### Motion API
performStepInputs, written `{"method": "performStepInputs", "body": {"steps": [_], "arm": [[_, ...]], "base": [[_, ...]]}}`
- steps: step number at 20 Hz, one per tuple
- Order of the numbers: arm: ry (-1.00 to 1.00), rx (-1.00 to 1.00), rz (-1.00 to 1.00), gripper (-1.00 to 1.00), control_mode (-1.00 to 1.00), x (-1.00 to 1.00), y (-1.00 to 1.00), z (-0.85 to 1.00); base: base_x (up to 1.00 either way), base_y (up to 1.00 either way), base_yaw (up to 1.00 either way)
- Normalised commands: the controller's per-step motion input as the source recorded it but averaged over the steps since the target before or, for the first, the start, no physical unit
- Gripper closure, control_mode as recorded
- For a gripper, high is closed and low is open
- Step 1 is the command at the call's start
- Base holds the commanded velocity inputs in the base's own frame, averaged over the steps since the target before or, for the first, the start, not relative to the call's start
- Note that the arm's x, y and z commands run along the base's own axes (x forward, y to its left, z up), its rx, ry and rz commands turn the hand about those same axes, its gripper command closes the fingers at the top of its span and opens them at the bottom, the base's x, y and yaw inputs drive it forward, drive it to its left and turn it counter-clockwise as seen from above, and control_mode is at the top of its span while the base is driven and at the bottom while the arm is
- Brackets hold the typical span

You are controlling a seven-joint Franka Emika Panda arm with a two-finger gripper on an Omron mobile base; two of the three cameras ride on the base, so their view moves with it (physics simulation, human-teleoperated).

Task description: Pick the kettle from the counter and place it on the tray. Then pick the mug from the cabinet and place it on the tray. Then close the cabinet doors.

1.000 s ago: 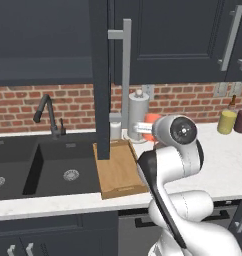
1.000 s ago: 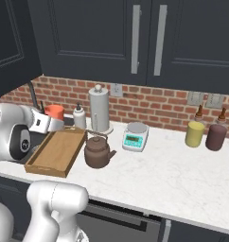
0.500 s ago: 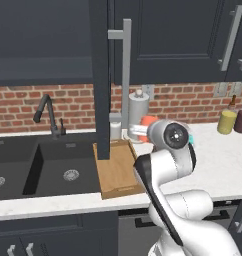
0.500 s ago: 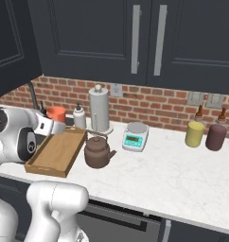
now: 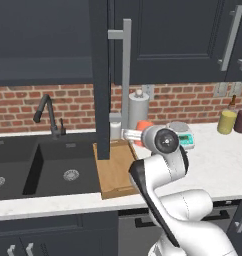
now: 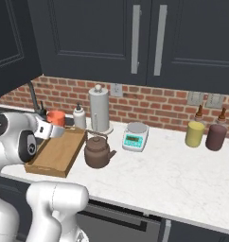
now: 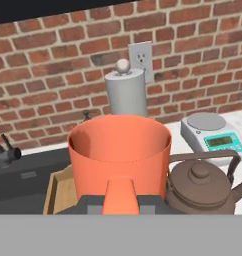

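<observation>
Mug (image 7: 119, 155) held in the closed gripper (image 7: 120, 199) hides part of the tray (image 7: 59, 192), apparently hovering above it.

A glossy white arm (image 5: 165, 200) of fat rounded segments, with a dark circular joint cap ringed in grey near its top.

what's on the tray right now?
The tray shows bare wood. The kettle stands beside it on the counter; the mug hangs above its far end. The arm covers the far-left corner.
</observation>
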Motion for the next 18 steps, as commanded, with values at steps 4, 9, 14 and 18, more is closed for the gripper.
{"method": "performStepInputs", "body": {"steps": [4,9,14,18], "arm": [[0.0,0.0,-0.05,1.0,-1.0,0.03,0.14,-0.26],[0.0,0.0,-0.04,1.0,-1.0,0.1,0.1,-0.28],[-0.05,0.0,-0.02,1.0,-1.0,0.15,0.03,-0.28],[-0.05,0.0,-0.02,1.0,-1.0,0.17,0.04,-0.23]], "base": [[0.0,0.0,0.0],[0.0,0.0,0.0],[0.0,0.0,0.0],[0.0,0.0,0.0]]}}
